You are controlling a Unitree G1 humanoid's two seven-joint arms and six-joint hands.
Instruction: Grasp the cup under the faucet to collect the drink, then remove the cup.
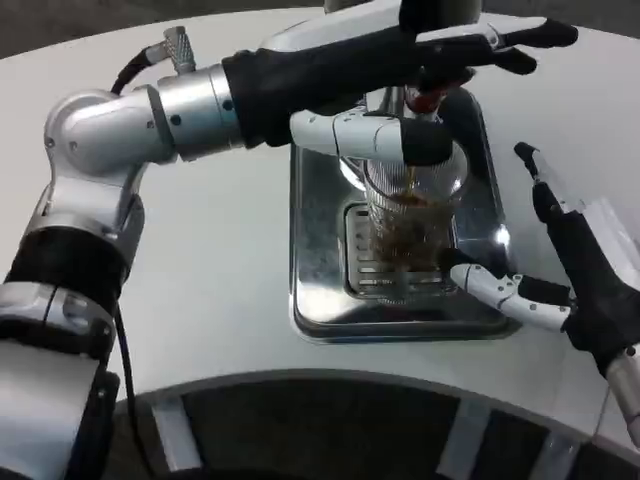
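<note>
While the cup stands on the grate of the steel drip tray, right under the faucet, amber drink falls into it and it looks roughly two-thirds full, so the step in hand is, I judge, the end of filling and the takeover for removal. The left hand reaches across the tap from above with its long fingers stretched out over the lever and one white finger stretched out straight above the cup's rim. The right hand is moving in over the tray's right edge toward the cup, fingers spread wide and holding nothing, one fingertip near the cup's base. To do this well, the flow should stop first, then the right hand should close around the cup's middle and lift it straight, level and slow, clear of the spout.
</note>
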